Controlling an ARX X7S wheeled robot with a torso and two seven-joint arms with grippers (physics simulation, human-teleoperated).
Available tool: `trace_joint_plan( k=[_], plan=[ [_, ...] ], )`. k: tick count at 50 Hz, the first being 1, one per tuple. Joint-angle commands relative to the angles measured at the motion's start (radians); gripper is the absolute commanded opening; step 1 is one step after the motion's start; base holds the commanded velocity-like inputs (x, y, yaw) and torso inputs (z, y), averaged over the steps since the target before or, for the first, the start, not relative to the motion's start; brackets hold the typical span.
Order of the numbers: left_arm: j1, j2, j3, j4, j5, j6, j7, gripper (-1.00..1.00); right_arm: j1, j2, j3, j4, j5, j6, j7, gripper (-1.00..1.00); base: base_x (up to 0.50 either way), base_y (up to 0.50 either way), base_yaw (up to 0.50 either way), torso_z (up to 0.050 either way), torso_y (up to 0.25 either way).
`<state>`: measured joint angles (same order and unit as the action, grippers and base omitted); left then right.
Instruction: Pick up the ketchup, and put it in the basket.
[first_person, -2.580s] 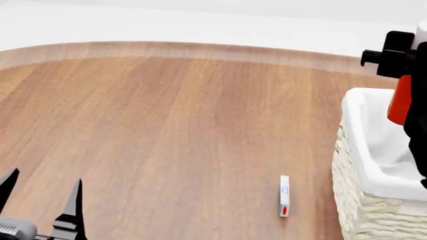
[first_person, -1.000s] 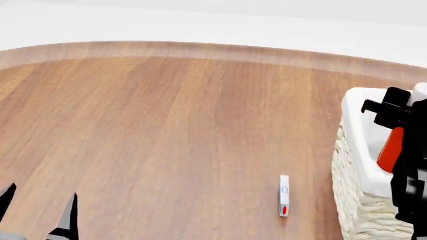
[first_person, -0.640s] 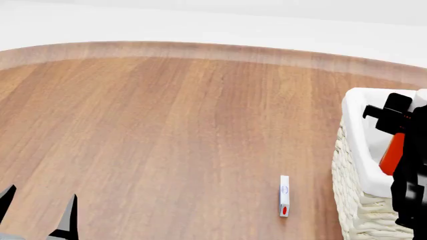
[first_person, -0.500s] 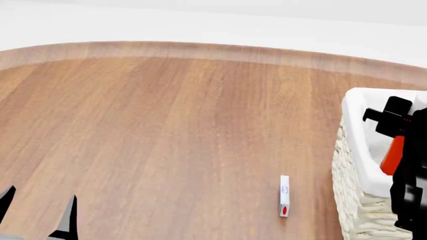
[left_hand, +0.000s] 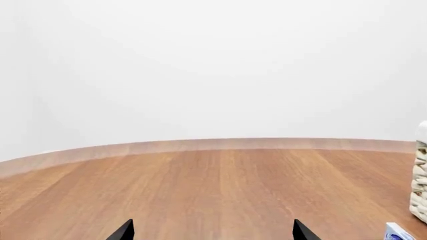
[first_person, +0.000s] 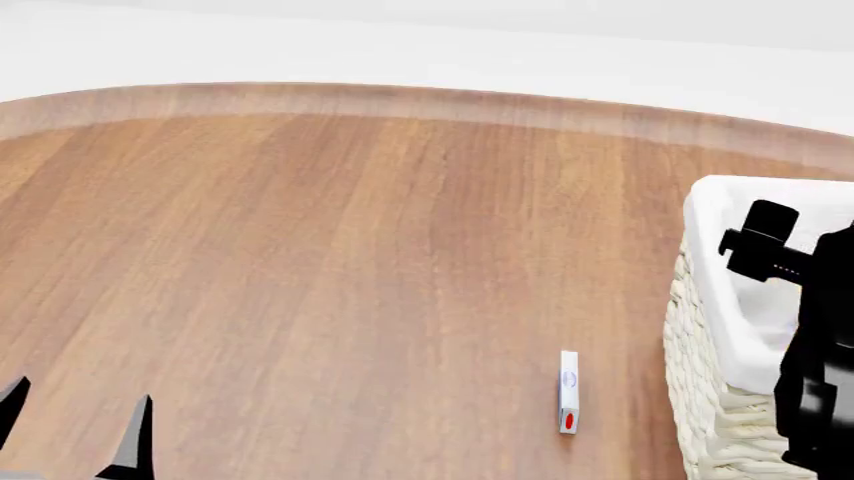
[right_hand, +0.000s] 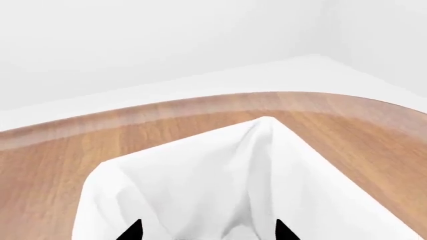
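Head view: small box (first_person: 569, 391), unreadable label

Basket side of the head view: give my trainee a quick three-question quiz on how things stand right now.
1. True or false: the right hand is shut on a bottle.
2. What lies directly under the right hand? A) a can B) the white liner of the basket C) a plate
3. Fill in: the small white box lies on the table between the left hand and the ____.

Key: 1 false, its fingertips stand apart with nothing between them; 2 B; 3 basket.
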<state>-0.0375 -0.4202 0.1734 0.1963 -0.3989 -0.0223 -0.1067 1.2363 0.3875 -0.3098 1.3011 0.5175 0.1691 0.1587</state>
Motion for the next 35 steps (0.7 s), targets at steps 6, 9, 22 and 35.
trace_joint_plan(
  k=[6,9,22,35],
  plan=[
    [0.0,-0.003,-0.004,0.002,-0.002,0.001,-0.01,1.0,-0.045,0.001,0.029,-0.081,-0.014,0.023,-0.01,1.0,0.0,0.0,0.0,0.0,0.0],
    [-0.004,-0.002,-0.006,0.004,-0.003,-0.004,-0.016,1.0,-0.093,0.015,0.035,-0.183,0.003,0.061,0.007,1.0,0.0,0.0,0.0,0.0,0.0],
    [-0.031,0.002,-0.023,0.038,-0.012,-0.048,-0.068,1.0,-0.352,0.091,0.101,-0.701,0.106,0.172,0.143,1.0,0.0,0.0,0.0,0.0,0.0],
    [-0.037,0.002,-0.045,0.118,-0.04,-0.093,-0.122,1.0,-0.587,0.148,0.158,-1.167,0.203,0.208,0.258,1.0,0.0,0.0,0.0,0.0,0.0]
  ],
)
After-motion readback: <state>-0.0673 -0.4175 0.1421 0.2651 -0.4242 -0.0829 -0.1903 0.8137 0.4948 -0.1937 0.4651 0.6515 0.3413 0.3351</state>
